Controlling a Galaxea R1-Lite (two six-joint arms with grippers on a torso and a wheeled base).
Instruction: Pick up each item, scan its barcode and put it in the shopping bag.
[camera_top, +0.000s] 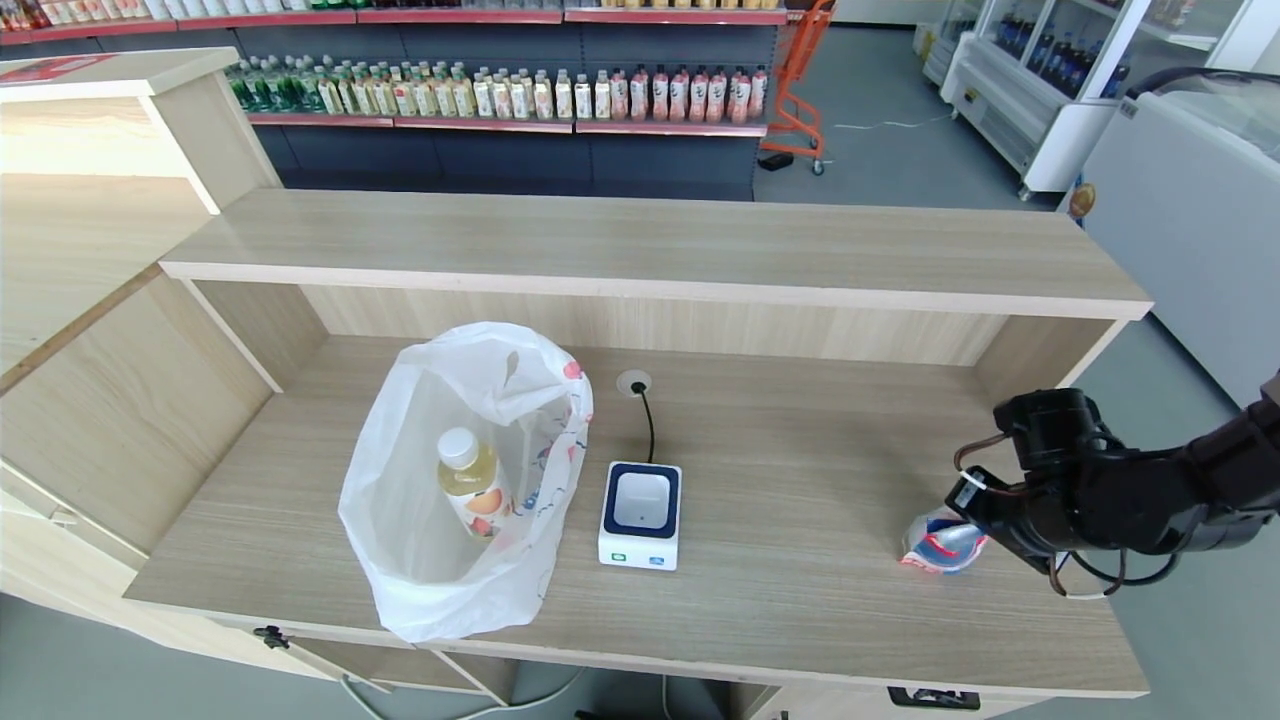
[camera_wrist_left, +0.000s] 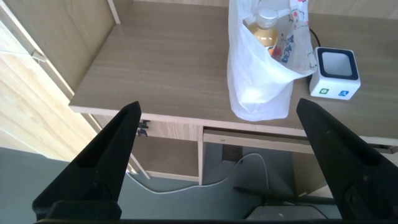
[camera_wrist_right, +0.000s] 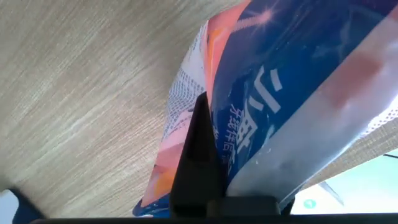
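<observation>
Your right gripper (camera_top: 978, 528), low near the surface's (camera_top: 800, 450) right edge, clamps the snack packet (camera_top: 940, 542), well apart from the scanner (camera_top: 641, 513).

Left end effector (camera_wrist_left: 219, 107) spread, right end effector (camera_top: 982, 527) clamped (low)

Wooden counter (camera_top: 800, 450), drink shelves (camera_top: 480, 125) behind (grey floor (camera_top: 900, 160))

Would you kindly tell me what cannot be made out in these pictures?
Packet: barcode unseen; right gripper covers one end in the head view, edges crop it in the right wrist view.
Bottle: base hidden by bag, head view.
</observation>
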